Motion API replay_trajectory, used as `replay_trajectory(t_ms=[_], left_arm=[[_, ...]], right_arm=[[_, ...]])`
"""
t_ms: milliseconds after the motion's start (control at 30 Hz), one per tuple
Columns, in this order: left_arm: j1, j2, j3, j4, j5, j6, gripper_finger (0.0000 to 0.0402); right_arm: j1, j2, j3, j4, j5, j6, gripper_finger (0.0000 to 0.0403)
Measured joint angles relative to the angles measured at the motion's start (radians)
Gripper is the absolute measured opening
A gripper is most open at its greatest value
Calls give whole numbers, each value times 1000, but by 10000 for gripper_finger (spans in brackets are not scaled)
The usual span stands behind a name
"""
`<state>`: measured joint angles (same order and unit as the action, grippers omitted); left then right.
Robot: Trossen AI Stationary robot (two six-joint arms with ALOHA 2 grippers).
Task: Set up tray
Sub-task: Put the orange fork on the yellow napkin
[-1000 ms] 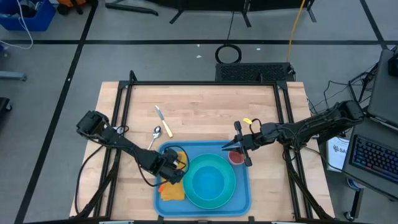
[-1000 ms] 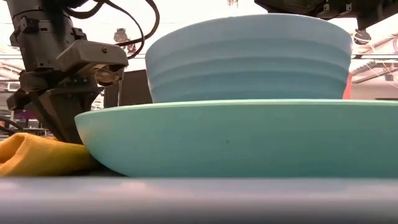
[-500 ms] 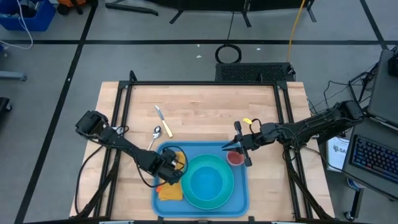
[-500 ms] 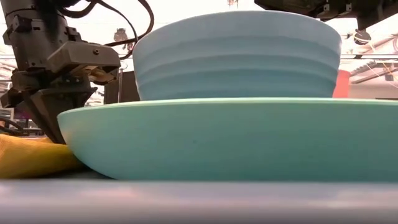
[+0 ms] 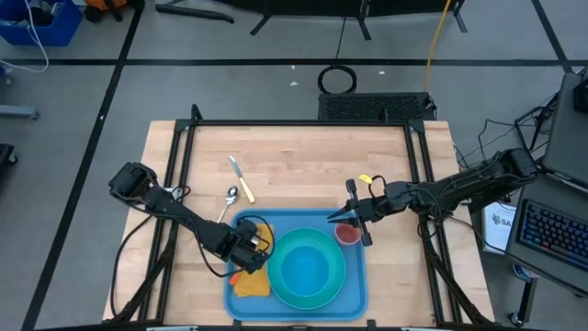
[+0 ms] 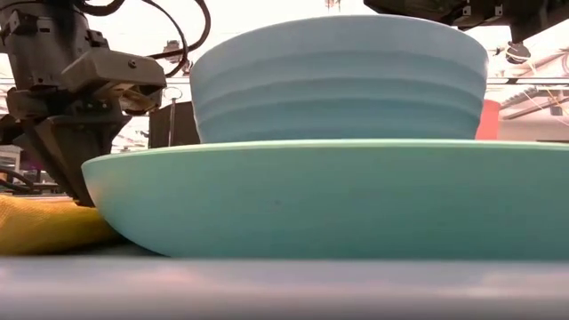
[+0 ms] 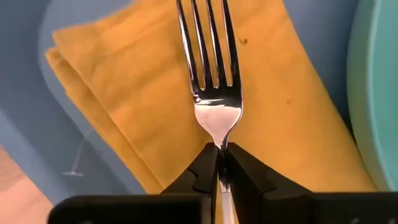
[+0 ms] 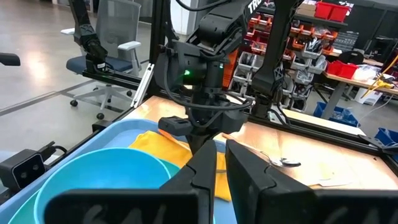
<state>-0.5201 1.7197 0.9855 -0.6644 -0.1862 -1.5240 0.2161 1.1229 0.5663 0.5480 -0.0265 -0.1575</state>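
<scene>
The light-blue tray (image 5: pixel 356 296) lies at the table's near edge. On it stand the turquoise plate (image 5: pixel 281 291) with a blue bowl (image 5: pixel 308 271) in it, a folded yellow napkin (image 5: pixel 250 285) at the tray's left end, and a red cup (image 5: pixel 349 233) in its far right corner. My left gripper (image 5: pixel 248 259) is over the napkin (image 7: pixel 143 93), shut on a silver fork (image 7: pixel 210 62). My right gripper (image 5: pixel 356 221) hangs above the red cup, its fingers (image 8: pixel 199 168) a narrow gap apart, touching nothing. My left gripper pinches the fork's handle (image 7: pixel 221 163) just behind the neck, fingers lying along it. It comes from above, slanting down toward the tray's near side. The tines (image 7: pixel 208 43) reach forward over the napkin; whether they touch it I cannot tell.
A spoon (image 5: pixel 231 196) and a yellow-handled knife (image 5: pixel 241 177) lie on the bare wood beyond the tray's far left corner. A small yellow tag (image 5: pixel 366 179) is on the right arm. Black frame rails run along the table's left, right and far sides.
My left gripper, with the fork, has moved a little toward the table's left edge. The tray with the plate, bowl and napkin has slid slightly the same way, then stopped. The right arm has kept still.
</scene>
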Motion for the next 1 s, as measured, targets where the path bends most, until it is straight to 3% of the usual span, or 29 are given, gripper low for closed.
replay_trajectory(t_ms=[367,1000], left_arm=[[5,0,0,-26,43,-94,30],[4,0,1,-53,21,-227,30]], right_arm=[[0,0,0,0,0,0,29],[0,0,0,0,0,13,29]])
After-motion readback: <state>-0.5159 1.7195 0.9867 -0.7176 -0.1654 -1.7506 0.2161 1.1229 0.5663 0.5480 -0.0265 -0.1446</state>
